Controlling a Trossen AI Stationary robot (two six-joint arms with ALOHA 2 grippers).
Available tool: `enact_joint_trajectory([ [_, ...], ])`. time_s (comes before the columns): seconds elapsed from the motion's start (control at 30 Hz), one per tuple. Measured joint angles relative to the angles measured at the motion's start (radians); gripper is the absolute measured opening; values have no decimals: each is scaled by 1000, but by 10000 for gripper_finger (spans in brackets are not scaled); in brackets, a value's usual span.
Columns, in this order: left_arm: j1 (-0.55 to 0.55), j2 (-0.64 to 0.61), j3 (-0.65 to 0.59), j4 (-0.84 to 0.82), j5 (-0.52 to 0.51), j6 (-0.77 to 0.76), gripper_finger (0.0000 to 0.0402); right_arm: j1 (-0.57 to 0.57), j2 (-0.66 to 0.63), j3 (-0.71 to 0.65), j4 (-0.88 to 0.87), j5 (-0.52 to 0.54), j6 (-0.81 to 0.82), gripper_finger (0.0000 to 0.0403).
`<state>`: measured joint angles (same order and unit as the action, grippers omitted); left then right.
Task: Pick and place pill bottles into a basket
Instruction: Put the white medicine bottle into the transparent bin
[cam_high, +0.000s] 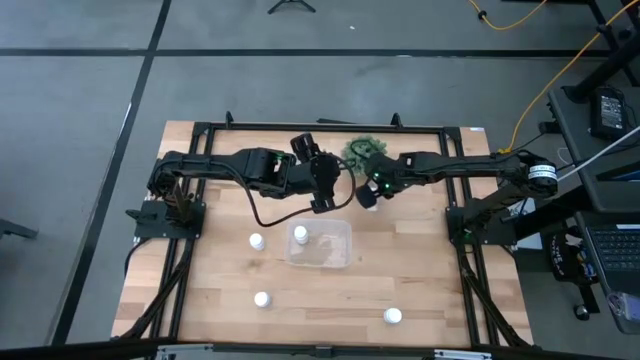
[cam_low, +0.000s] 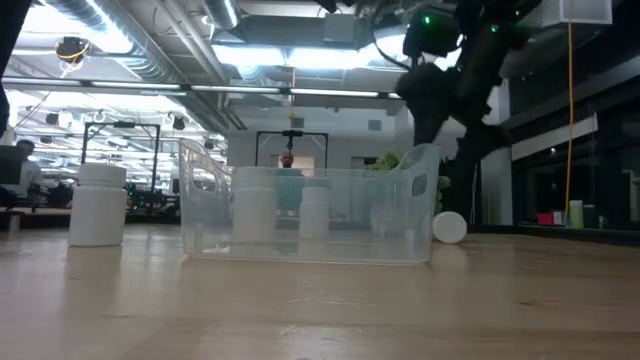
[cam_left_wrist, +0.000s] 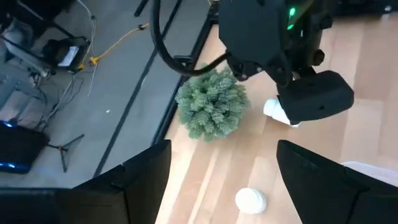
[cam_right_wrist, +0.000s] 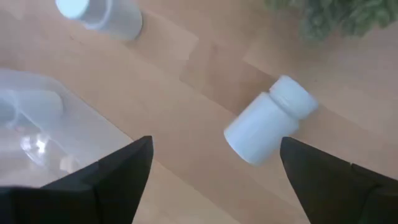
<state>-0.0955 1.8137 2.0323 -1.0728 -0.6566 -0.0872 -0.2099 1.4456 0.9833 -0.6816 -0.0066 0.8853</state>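
Right wrist view | right hand (cam_right_wrist: 211, 180) spread above lying pill bottle (cam_right_wrist: 268, 121)

A wooden table (cam_high: 420, 285) is carrying a clear tray (cam_high: 335, 255) at centre, bottles at nine (cam_high: 257, 241), seven (cam_high: 262, 299), five (cam_high: 393, 316), and a plant (cam_high: 362, 151) at twelve.

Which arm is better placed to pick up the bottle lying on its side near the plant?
The right one. Its claw hangs open directly above the tipped bottle, fingers either side. The left claw, also open, sits further off, above another bottle.
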Motion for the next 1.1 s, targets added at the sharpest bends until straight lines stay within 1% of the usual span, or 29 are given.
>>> enact_joint_trajectory([
  [0.17,19,0,0,3,-101,41,285,5,22,9,-6,29,36,351],
  [0.27,52,-4,-1,3,-137,41,285,5,72,9,-8,28,32,351],
  [0.37,85,-28,-2,2,-200,55,285,4,143,24,-9,0,24,351],
  [0.43,106,-55,-1,-1,-212,78,285,4,182,62,-24,-4,2,351],
  [0.5,127,-82,-1,-2,-205,97,285,4,215,118,-80,-3,-11,351],
  [0.6,165,-122,0,-12,-160,127,284,5,255,218,-214,43,-25,351],
  [0.7,206,-161,-9,-15,-98,167,284,5,272,323,-326,143,1,351],
  [0.8,249,-209,-53,-11,-26,198,284,10,275,390,-381,232,55,351],
  [0.87,273,-252,-109,16,17,215,284,17,275,402,-401,266,103,351],
  [0.93,295,-302,-176,75,68,235,284,26,276,394,-420,268,151,351],
  [1.03,319,-379,-285,180,165,270,284,35,276,346,-424,265,224,351],
  [1.1,328,-424,-349,241,210,284,284,38,277,320,-423,256,264,351],
])
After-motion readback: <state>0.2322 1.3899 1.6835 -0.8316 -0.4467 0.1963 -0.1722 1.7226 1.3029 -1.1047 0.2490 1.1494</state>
